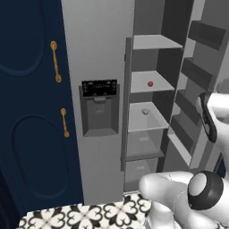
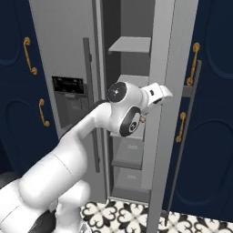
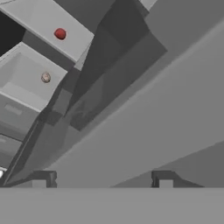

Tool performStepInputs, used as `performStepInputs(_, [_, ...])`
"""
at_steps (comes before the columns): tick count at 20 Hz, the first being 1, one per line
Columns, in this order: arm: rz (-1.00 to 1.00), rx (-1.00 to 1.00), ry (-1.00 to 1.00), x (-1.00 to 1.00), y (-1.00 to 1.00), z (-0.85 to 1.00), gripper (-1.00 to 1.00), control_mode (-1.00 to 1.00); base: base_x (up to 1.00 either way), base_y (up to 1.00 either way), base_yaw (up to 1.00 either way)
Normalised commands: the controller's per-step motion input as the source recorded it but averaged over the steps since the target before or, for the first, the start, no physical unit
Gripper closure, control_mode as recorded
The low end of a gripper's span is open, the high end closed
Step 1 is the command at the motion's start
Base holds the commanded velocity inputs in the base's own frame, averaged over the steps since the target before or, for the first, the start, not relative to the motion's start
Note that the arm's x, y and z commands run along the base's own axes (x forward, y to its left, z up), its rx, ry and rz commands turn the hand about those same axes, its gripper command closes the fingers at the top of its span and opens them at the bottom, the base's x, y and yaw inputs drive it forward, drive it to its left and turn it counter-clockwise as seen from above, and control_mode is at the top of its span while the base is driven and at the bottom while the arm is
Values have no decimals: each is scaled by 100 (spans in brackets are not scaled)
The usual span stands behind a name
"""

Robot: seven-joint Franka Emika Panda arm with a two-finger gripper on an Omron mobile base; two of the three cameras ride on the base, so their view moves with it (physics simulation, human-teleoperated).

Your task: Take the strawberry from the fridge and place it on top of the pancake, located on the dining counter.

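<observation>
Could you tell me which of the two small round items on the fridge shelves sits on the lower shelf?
The pale tan-pink item sits on the lower shelf; the bright red strawberry rests one shelf above it, inside the open fridge.

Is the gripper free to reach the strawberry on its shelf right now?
Probably yes: the fridge door is open, the strawberry lies alone on its shelf, and the open gripper holds nothing.

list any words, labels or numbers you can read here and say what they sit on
Nothing can be read.
Control panel on the fridge: rows of pale marks on black, too small and blurred to read.
Shelves, the strawberry and the tan-pink item: no text.
</observation>
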Motion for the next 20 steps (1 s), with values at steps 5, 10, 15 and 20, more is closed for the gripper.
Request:
performStepInputs(5, [-1, 3, -4, -43, -25, 0, -100, -100, 0, 0, 0])
performStepInputs(10, [0, 0, 0, -72, 77, 0, -100, -100, 0, 0, 0])
performStepInputs(15, [0, 1, 2, -44, 86, 0, -100, -100, 0, 0, 0])
performStepInputs(20, [0, 17, 0, -3, 76, 0, -100, -100, 0, 0, 0])
